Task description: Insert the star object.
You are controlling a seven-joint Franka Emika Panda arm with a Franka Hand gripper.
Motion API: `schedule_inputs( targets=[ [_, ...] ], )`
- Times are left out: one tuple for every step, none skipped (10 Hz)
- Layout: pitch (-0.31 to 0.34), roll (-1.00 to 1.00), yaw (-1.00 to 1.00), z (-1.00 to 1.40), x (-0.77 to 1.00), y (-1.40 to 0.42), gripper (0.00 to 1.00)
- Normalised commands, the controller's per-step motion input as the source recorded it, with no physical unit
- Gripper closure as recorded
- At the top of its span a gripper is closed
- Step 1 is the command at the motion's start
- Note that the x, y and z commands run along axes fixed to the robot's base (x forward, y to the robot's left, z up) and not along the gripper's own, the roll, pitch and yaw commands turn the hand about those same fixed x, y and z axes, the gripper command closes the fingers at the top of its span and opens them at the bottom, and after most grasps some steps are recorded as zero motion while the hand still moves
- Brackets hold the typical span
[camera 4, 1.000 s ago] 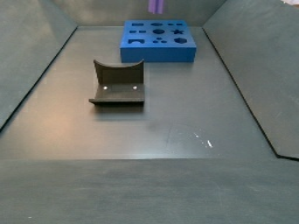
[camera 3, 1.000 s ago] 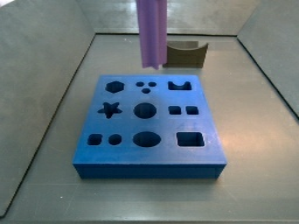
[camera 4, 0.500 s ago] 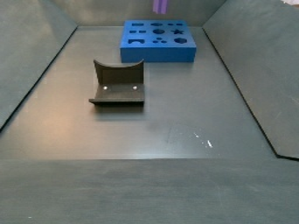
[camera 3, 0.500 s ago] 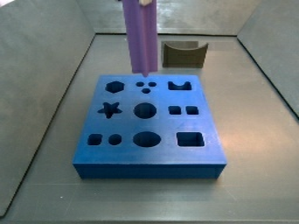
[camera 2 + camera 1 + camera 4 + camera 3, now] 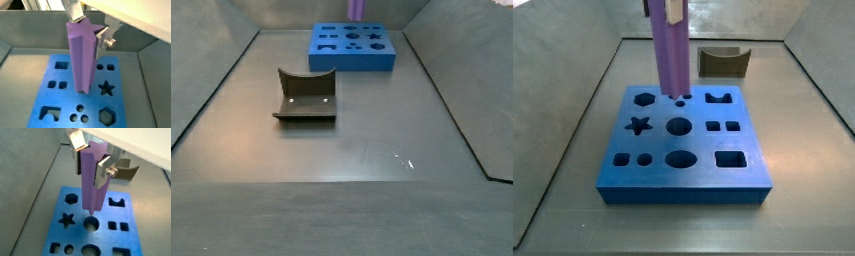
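My gripper (image 5: 90, 155) is shut on the star object (image 5: 92, 183), a long purple rod with a star-shaped section, and holds it upright by its upper end. It also shows in both side views (image 5: 671, 55) (image 5: 357, 8). The rod hangs over the blue block (image 5: 687, 182), its lower tip just above the block's top near the middle round hole (image 5: 90, 223). The star-shaped hole (image 5: 65, 219) lies one hole to the side of the tip; it also shows in a wrist view (image 5: 105, 88) and a side view (image 5: 637, 126).
The brown fixture (image 5: 306, 95) stands on the grey floor apart from the blue block (image 5: 352, 62); it also shows in a side view (image 5: 724, 62). Grey walls enclose the floor on all sides. The block has several other holes of different shapes.
The gripper has carried the rod a little sideways above the block and lowered it. The block and fixture have not moved.
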Motion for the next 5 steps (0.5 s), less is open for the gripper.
schedule_inputs(
  targets=[
    [0.287,0.06,-0.36,-0.31,-0.13,-0.07,1.00],
    [0.281,0.05,-0.31,-0.39,-0.19,-0.12,1.00],
    [0.209,0.00,-0.24,-0.49,-0.32,-0.08,1.00],
    [0.131,-0.10,-0.19,-0.51,-0.45,-0.03,1.00],
    [0.000,-0.07,-0.09,-0.34,-0.51,-0.07,1.00]
  ],
)
